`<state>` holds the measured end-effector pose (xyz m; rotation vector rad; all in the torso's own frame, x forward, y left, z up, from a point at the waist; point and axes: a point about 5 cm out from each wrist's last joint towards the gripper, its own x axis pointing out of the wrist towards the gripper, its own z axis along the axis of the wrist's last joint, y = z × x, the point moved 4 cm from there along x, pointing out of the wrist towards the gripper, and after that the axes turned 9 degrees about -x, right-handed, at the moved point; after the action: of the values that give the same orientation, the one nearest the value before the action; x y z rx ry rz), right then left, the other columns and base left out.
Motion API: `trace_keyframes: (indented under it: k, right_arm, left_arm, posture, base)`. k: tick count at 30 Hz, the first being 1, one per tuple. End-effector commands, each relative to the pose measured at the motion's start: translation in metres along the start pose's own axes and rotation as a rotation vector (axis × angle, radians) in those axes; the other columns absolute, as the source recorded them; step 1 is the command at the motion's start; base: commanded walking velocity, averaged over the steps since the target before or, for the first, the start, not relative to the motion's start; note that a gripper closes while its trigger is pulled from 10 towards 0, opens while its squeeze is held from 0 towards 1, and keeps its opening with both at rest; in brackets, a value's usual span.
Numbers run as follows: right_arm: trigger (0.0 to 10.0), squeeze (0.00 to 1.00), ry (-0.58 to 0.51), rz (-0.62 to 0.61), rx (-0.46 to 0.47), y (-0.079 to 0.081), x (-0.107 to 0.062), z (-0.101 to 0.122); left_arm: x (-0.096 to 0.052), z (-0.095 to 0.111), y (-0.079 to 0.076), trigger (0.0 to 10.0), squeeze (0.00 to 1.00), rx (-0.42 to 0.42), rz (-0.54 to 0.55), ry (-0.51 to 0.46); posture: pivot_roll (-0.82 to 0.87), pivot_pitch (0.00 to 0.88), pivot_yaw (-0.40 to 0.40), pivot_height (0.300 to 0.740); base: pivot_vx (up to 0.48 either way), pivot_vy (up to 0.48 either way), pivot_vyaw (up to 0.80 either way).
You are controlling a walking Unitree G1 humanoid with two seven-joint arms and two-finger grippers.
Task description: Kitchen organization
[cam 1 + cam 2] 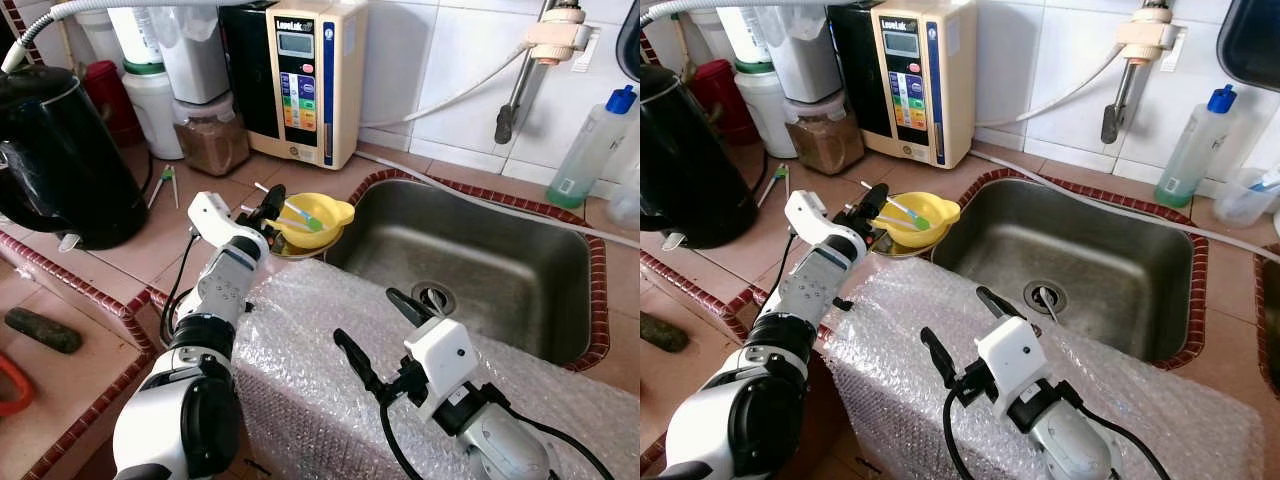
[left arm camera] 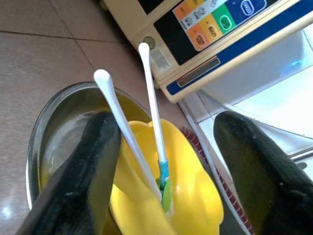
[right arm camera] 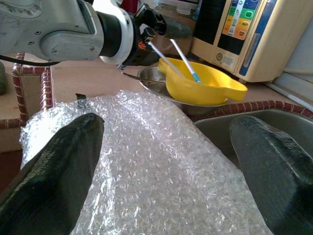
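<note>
The left hand [image 1: 268, 214] reaches to the near rim of a yellow plastic bowl [image 1: 318, 218], its two black fingers [image 2: 83, 181] spread apart with the bowl's edge between them, clamped on nothing. The bowl sits in a shallow round steel dish [image 2: 46, 132] on the tiled surface [image 1: 190, 215]. Two white-handled utensils [image 2: 152, 105] lean out of the bowl toward the hand, one with a blue and green end. Just beyond the bowl stands a cream and black water machine [image 1: 298, 75] with coloured buttons; its top label seems to read "LeveLuk", though the print is small. Beside the bowl, away from the left hand, lies the stainless steel sink [image 1: 470, 265].

The right hand [image 1: 385, 330] hovers with fingers wide apart above a sheet of clear bubble wrap [image 1: 320, 390] that covers the surface's front edge. A black electric kettle [image 1: 55, 155] stands well off to the left arm's outer side.
</note>
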<state>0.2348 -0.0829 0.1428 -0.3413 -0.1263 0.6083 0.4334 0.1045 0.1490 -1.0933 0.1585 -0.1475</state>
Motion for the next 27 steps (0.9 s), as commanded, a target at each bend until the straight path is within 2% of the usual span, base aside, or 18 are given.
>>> trace_keyframes:
  k: [1,10,23,27]
  right_arm:
    - [10.0,0.20,-0.009,0.008,-0.003,0.002,0.001,0.003]
    - [10.0,0.20,-0.004,0.001,-0.003,0.002,-0.001,0.003]
    - [10.0,0.18,-0.002,0.004,-0.010,0.001,0.000,0.003]
    - [10.0,0.18,-0.002,0.003,-0.010,0.000,0.000,0.003]
  left_arm:
    - [0.003,-0.001,-0.008,0.0,0.00,0.009,-0.023,0.000]
    - [0.004,0.004,-0.006,0.0,0.00,0.010,-0.009,-0.018]
    - [0.001,0.017,0.011,0.0,0.00,0.045,0.067,-0.068]
    - [-0.002,0.020,0.023,0.0,0.00,0.075,0.131,-0.081]
  posture:
    - [-0.04,0.000,0.099,0.740]
    - [-0.05,0.000,0.101,0.740]
    - [-0.04,0.000,0.095,0.740]
    - [-0.04,0.000,0.095,0.740]
  base:
    - [0.000,0.000,0.00]
    - [0.000,0.000,0.00]
    - [0.000,0.000,0.00]
    - [0.000,0.000,0.00]
